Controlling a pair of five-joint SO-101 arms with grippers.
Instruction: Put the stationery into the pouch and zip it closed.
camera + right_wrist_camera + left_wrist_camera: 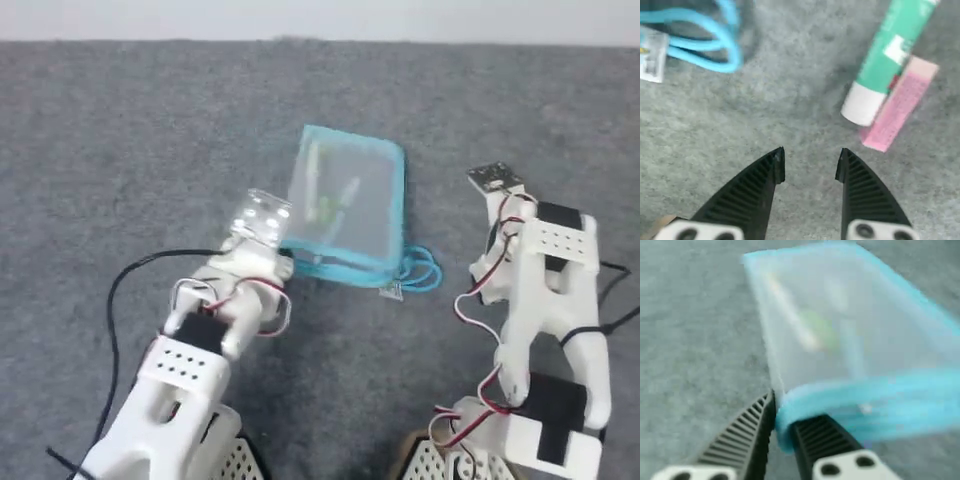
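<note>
The left end effector [782,410] pinches the pouch's [850,330] corner edge; the right end effector [810,162] gapes beside one glue stick [887,60], one eraser [897,107].

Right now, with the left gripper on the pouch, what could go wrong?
1. The left gripper pinches only the blue corner edge of the pouch, so the fabric could slip out if it is pulled.
2. The glue stick and eraser lie tight against each other ahead of the open right gripper. Grabbing one may knock the other away, and the round glue stick could roll.
</note>
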